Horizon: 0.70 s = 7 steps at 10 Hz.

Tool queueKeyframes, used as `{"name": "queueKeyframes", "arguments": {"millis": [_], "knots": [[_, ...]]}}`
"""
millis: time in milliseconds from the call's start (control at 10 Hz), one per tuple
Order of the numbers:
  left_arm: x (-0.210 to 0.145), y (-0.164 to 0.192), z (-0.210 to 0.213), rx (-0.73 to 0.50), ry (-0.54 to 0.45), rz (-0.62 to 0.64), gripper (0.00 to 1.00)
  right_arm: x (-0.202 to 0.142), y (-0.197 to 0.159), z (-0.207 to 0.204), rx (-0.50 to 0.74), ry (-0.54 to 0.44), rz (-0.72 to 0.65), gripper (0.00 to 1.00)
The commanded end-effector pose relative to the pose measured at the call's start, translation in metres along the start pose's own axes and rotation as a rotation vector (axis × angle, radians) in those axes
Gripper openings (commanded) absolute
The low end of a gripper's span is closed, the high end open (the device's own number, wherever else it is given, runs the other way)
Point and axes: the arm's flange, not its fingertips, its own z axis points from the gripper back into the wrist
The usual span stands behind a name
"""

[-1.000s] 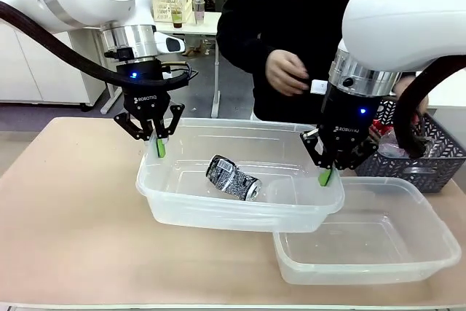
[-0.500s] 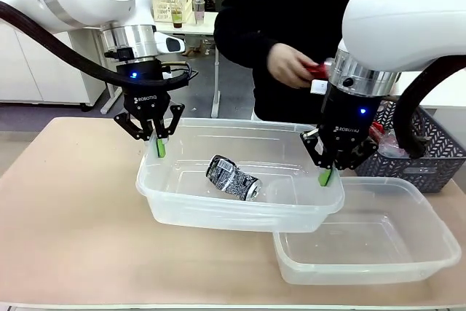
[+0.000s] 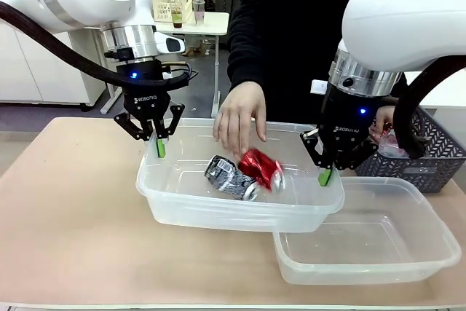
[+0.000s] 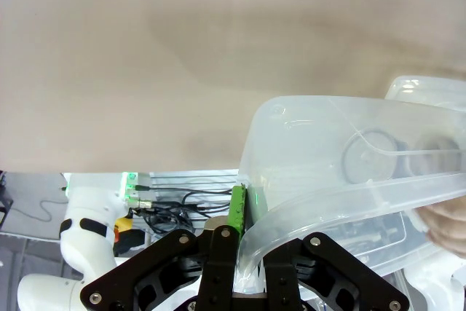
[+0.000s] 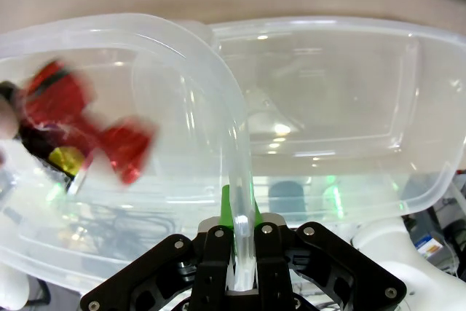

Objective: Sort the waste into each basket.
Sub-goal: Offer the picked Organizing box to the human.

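Both grippers hold one clear basket [image 3: 218,218] just above the table. My left gripper [image 3: 159,148] is shut on its left rim, and my right gripper [image 3: 325,175] is shut on its right rim. Inside lie a crushed black-and-white can [image 3: 227,177] and a red shiny can [image 3: 263,169], with a person's hand [image 3: 240,118] spread just above them. In the left wrist view my left gripper [image 4: 245,213] pinches the basket's rolled rim [image 4: 328,118]. In the right wrist view my right gripper [image 5: 240,249] clamps the rim [image 5: 218,92], and the red can [image 5: 80,121] is a blur inside.
A second clear basket [image 3: 378,253] sits on the table at the front right, partly under the held one, and appears as the second basket [image 5: 328,107] in the right wrist view. A dark grey lattice basket [image 3: 426,158] with more waste stands at the far right, where the person's other hand [image 3: 384,118] reaches.
The person's hand brought a red can across from the right and let it go into the held basket. Neither gripper has moved.
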Motion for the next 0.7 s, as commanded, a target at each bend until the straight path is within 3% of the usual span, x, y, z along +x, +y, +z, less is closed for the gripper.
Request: {"name": "queueKeyframes", "arguments": {"millis": [0,600], "knots": [[-0.0020,0.0004,0.0033,-0.021,-0.003,0.035,0.06,0.0005,0.0020,0.0046,-0.013,0.012,0.014,0.04],[-0.0020,0.0004,0.0033,-0.021,-0.003,0.035,0.06,0.0005,0.0020,0.0046,-0.013,0.012,0.014,0.04]]}}
